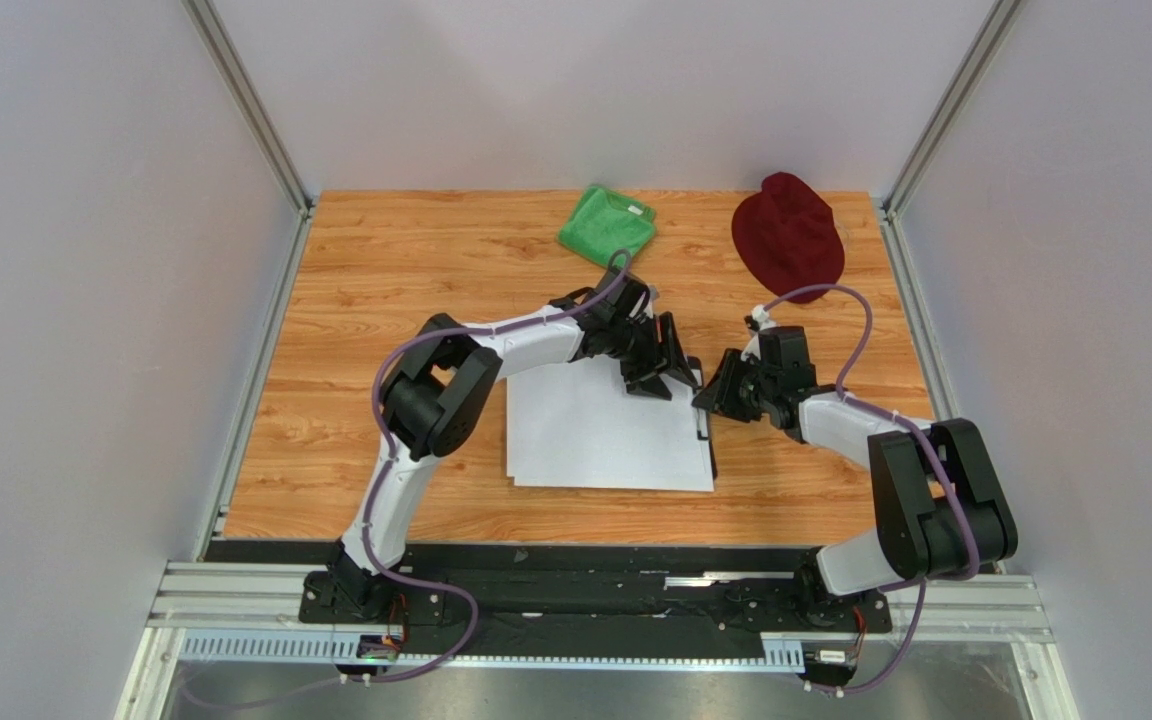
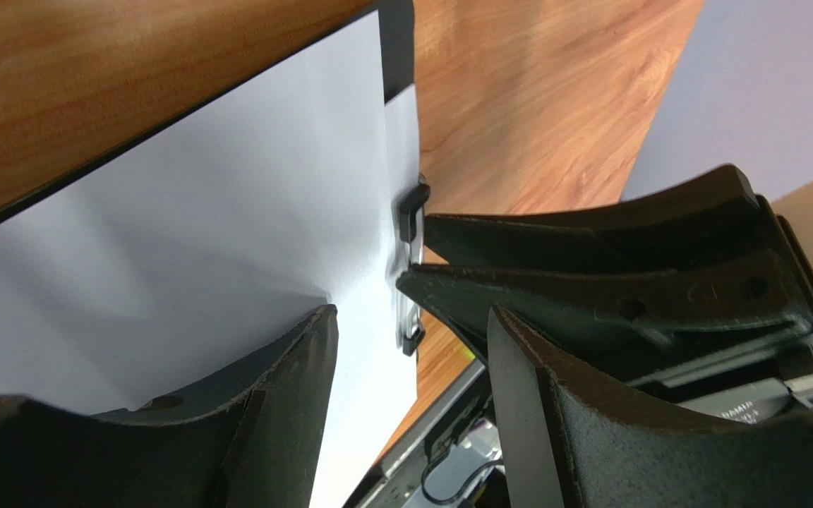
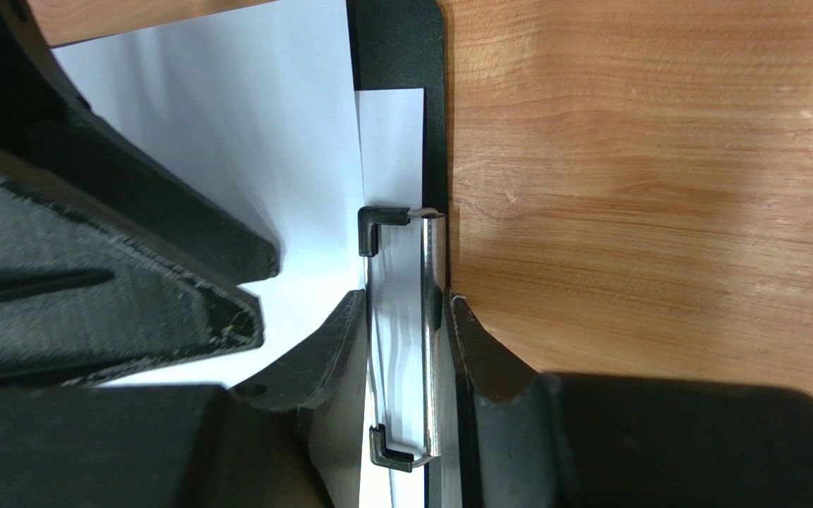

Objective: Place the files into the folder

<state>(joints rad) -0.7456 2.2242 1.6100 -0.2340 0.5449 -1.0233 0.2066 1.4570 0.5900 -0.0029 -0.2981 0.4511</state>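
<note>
The white files [image 1: 605, 428] lie stacked in mid-table on the black folder [image 3: 395, 42], of which only a thin edge shows. The folder's silver clip [image 3: 405, 318] sits at the sheets' right edge. My right gripper [image 3: 402, 307] is shut on the clip, one finger on each side. My left gripper [image 2: 409, 318] is open and hovers over the files' [image 2: 199, 212] right edge, just beside the clip [image 2: 413, 265] and close to the right gripper's fingers [image 2: 612, 286]. In the top view both grippers meet at the sheets' upper right corner, the left gripper [image 1: 654, 375] next to the right gripper [image 1: 714, 393].
A green cloth [image 1: 608, 224] and a dark red hat [image 1: 787, 233] lie at the back of the wooden table. Grey walls close in the left, right and back. The metal rail [image 1: 597, 593] with the arm bases runs along the near edge.
</note>
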